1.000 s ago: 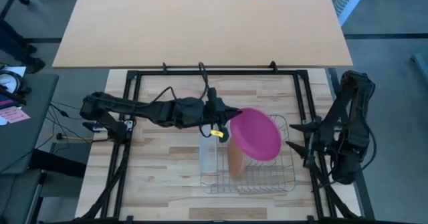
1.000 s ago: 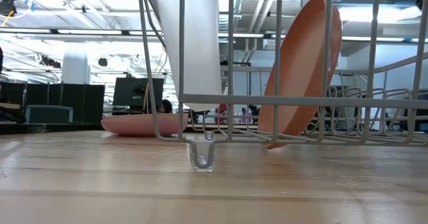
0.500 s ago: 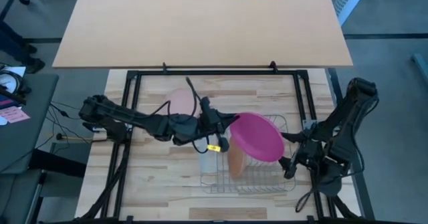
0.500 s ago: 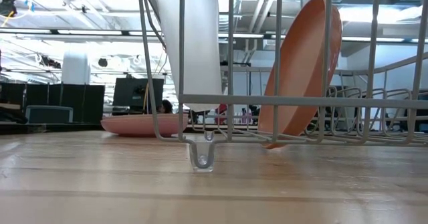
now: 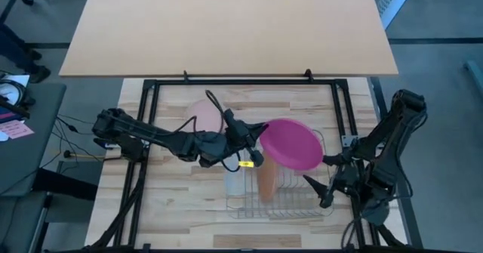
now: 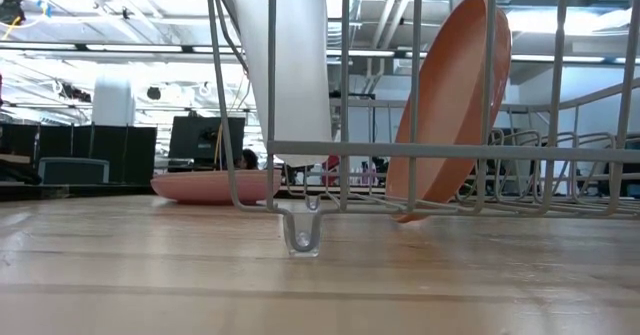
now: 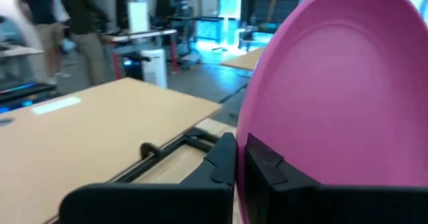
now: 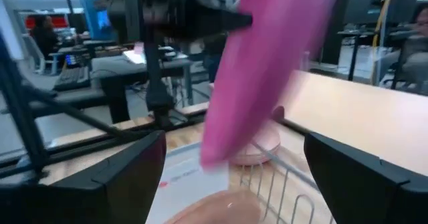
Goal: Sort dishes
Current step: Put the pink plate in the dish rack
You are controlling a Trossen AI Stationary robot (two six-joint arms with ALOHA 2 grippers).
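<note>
The room point(image 6: 100, 95) beyond is a wide workshop with ceiling strip lights, dark monitors and benches, and people point(image 7: 60, 30) standing far off; a large tan board point(image 5: 226, 26) lies past the pale wooden slatted desk point(image 5: 189, 185), which sits in a black frame; on the desk stands a silver wire rack point(image 5: 290, 200) with a translucent white tray point(image 6: 285, 65) upright at its left end and an orange-tan plate point(image 6: 450, 105) leaning on edge in its slots; the left arm reaches across the desk, and the left gripper point(image 5: 256, 136) has its fingers point(image 7: 267, 167) pressed together on the rim of a magenta plate point(image 5: 290, 143), held tilted above the rack; the right gripper point(image 5: 317, 186) hovers at the rack's right side, just beside that plate, its fingers point(image 8: 127, 177) spread wide and holding nothing; a pale pink plate point(image 5: 204, 113) lies flat on the desk behind the left arm, apart from the rack.
</note>
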